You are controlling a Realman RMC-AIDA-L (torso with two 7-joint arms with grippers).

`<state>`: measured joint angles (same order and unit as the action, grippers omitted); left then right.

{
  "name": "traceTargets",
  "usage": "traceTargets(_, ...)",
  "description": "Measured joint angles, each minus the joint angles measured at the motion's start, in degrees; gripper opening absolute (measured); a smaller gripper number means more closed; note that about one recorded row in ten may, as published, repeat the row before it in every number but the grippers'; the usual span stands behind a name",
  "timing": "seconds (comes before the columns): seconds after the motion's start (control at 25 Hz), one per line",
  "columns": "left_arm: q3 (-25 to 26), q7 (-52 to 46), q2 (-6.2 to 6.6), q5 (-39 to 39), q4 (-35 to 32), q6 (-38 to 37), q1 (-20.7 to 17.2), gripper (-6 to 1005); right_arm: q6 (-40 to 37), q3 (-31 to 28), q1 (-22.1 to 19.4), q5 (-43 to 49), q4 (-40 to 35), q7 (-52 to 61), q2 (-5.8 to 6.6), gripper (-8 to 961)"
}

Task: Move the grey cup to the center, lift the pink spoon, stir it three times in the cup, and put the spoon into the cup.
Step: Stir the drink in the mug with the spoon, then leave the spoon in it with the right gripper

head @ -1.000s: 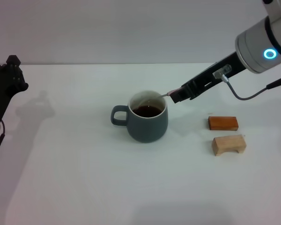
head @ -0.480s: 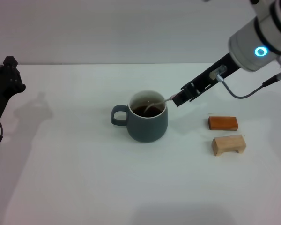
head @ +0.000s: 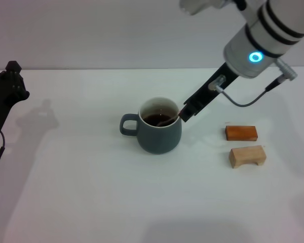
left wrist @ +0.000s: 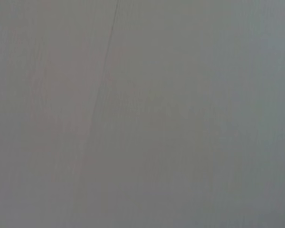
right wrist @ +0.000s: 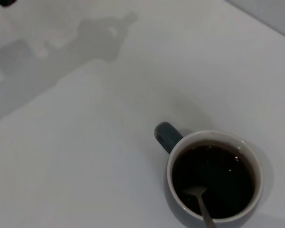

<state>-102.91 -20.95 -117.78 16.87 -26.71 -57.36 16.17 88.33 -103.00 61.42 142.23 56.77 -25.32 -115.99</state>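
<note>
Head view, left to right: left end effector point(head: 7, 91) parked at the far left edge of the desk point(head: 81, 197), raised, well apart from everything; whether its fingers are open cannot be told, and the left wrist view shows only a blank grey surface. Grey cup point(head: 159, 125) stands near the centre of the desk, handle to the left, dark liquid inside. Pink spoon point(head: 167, 120) has its bowl dipped in the liquid; its neck rises over the right side of the rim toward the right end effector point(head: 185, 113), which sits just beside the rim on the cup's right. Right wrist view confirms: the cup point(right wrist: 213, 175) from above, spoon bowl point(right wrist: 195, 192) submerged at the edge of the liquid, neck running out of frame toward the camera. Right end effector is narrow, closed on the spoon's handle; the pink handle itself is mostly hidden by the fingers. Further right, an orange block point(head: 241, 132) and a pale wooden block point(head: 248, 156) lie on the desk, clear of the work. Judgement: cup already centred, spoon lifted; step in hand is the stirring. How many circuits are done cannot be told. Next move calls for small circles inside the rim without nudging the cup wall, then releasing so the spoon leans on the rim.
</note>
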Motion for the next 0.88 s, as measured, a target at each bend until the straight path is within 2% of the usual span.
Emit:
traceTargets(0.08, 0.0, 0.0, 0.01, 0.0, 0.0, 0.0, 0.0, -2, -1.6, 0.7, 2.1, 0.1, -3.8, -1.2, 0.00, 146)
traceTargets(0.24, -0.3, 0.0, -0.01, -0.1, 0.2, 0.0, 0.0, -2, -3.5, 1.6, 3.9, 1.5, -5.5, -1.9, -0.18, 145)
traceTargets(0.4, -0.8, 0.0, -0.06, -0.1, 0.2, 0.3, 0.1, -2, -5.6, 2.5, 6.6, 5.6, -7.1, -2.9, -1.19, 146)
traceTargets(0.68, -1.1, -0.1, -0.22, -0.1, 0.1, 0.3, 0.2, -2, -7.0, 2.6, 8.1, 8.6, -9.2, -4.0, -1.96, 146)
traceTargets(0.88, -1.2, -0.1, -0.28, 0.0, -0.1, 0.2, 0.1, -2, -5.9, 2.6, 8.0, 9.0, -9.2, -4.2, -1.86, 145)
